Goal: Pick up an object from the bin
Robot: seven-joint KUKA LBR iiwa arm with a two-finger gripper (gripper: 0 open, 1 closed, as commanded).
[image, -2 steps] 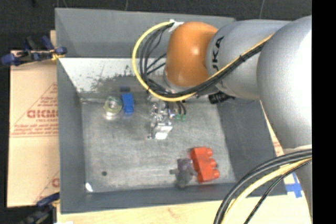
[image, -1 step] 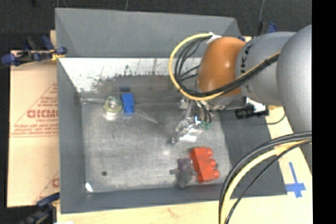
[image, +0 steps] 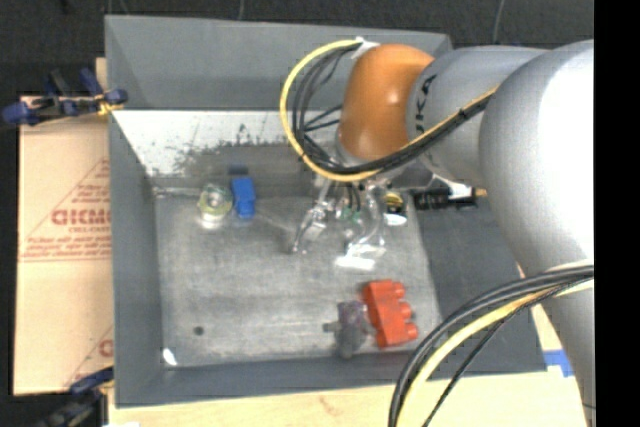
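Claw: the gripper [image: 338, 237] hangs low over the floor of the bin [image: 135, 245], right of the middle; its two fingers stand apart, released, with nothing between them
Nearest thing: a pale scrap [image: 358, 261], whitish and partly see-through, lies on the floor just beside the gripper's tip, on the side toward the front edge; whether a finger touches it I cannot tell
Handling, as a guess: it looks light, thin and perhaps slick; likely to skid or flip if nudged; best taken across its narrow width, with the fingers set down to the floor on either side
Other choice: a red block [image: 388, 313] near the front right corner, touching a dark grey lump [image: 349, 326] on its left; the block looks stiff and chunky, an easy hold across its flat sides
Far side: a blue block [image: 242, 195] and a clear round cap [image: 212, 205] lie just beside each other toward the back left corner, well apart from the gripper
Progress: nothing lifted; closing on a thing is the step in hand
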